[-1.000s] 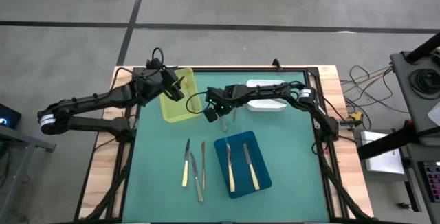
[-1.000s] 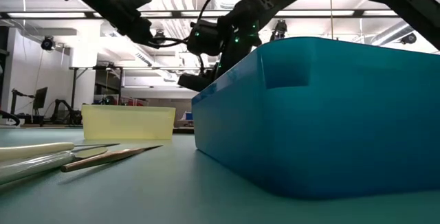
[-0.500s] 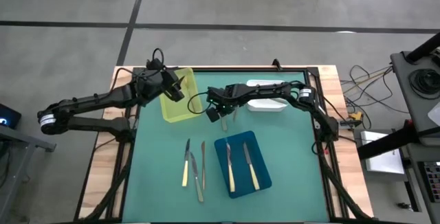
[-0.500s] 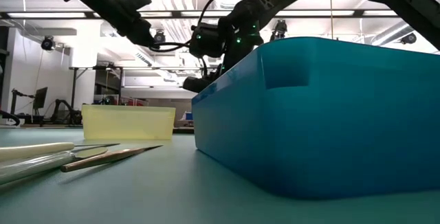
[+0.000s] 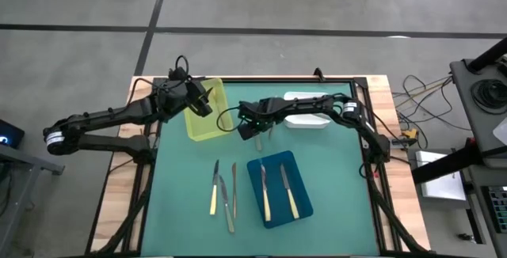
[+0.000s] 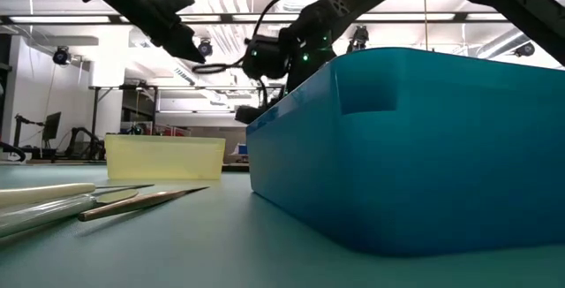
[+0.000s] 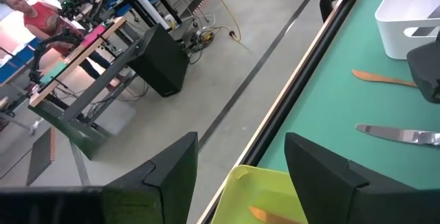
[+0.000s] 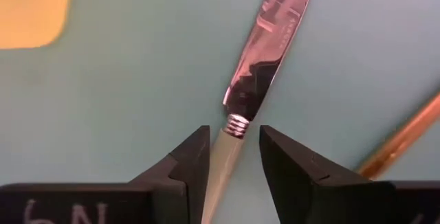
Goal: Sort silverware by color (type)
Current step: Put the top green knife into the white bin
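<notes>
Right pincer (image 8: 229, 157) now lower, astride the cream-handled knife (image 8: 265, 59)

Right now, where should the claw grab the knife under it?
Grab the knife by its cream handle, coming straight down. It lies flat on the mat, and the right claw already has a finger on each side of the handle, just behind the blade's collar.
</notes>
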`<action>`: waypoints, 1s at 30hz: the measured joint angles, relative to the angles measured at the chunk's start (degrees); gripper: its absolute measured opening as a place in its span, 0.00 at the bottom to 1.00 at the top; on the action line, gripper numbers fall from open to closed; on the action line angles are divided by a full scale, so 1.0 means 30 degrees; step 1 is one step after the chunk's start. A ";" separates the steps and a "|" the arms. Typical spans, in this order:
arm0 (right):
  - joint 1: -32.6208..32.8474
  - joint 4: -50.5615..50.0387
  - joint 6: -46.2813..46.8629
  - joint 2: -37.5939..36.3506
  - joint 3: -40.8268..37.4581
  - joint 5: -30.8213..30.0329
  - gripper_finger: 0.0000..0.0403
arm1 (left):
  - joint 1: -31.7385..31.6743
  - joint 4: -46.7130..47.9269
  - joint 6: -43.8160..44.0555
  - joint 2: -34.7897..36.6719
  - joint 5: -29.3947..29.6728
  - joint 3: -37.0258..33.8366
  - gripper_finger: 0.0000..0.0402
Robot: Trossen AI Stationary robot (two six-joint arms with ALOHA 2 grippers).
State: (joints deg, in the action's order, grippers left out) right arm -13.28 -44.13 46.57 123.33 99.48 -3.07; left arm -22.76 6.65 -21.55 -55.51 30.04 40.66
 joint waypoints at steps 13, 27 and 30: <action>-0.0056 0.0181 0.0272 0.0464 0.0017 -0.0058 0.22 | 0.0007 -0.0002 -0.0005 0.0000 -0.0017 0.0000 0.50; -0.0066 0.0548 0.0833 0.0496 0.0000 0.0029 0.07 | 0.0015 0.0002 -0.0005 0.0000 -0.0051 0.0000 0.50; -0.0066 0.0550 0.0812 0.0429 0.0000 0.0022 0.07 | 0.0015 0.0039 -0.0005 0.0000 -0.0051 0.0000 0.50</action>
State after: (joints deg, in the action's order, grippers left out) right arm -13.47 -42.48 49.00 124.61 99.48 -3.01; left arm -22.72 6.76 -21.56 -55.51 29.89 40.66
